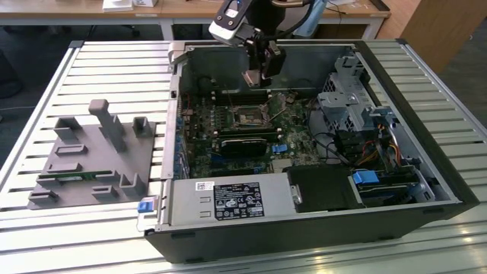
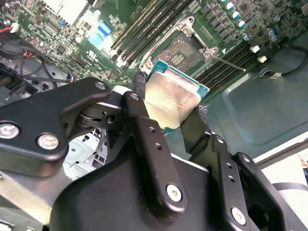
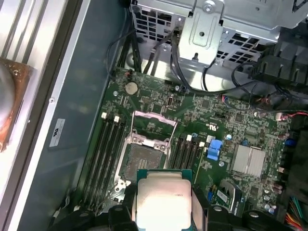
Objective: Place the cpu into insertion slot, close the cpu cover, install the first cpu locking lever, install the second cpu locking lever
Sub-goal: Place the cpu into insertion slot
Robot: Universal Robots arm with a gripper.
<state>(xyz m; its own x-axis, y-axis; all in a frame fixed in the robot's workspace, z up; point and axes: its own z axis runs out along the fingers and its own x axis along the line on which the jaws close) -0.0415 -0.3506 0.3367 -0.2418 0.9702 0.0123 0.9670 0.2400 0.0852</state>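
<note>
The gripper (image 1: pixel 259 73) grips the cpu (image 2: pixel 172 94) by two edges. It hovers above the slot (image 1: pixel 250 116), which lies at six o'clock from it in the exterior view. The cover (image 3: pixel 153 116) stands open (good). Best, I judge, to square the chip to the slot and lower it level.

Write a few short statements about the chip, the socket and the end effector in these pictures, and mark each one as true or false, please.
1. The end effector grips the cpu between its fingers. True.
2. The cpu already lies in the insertion slot. False: it is held in the air over the board, and the slot is empty.
3. The cpu cover is closed over the insertion slot. False: the cover is swung open, and the slot's dark centre lies bare.
4. Long memory slots run along both sides of the insertion slot. True.
</note>
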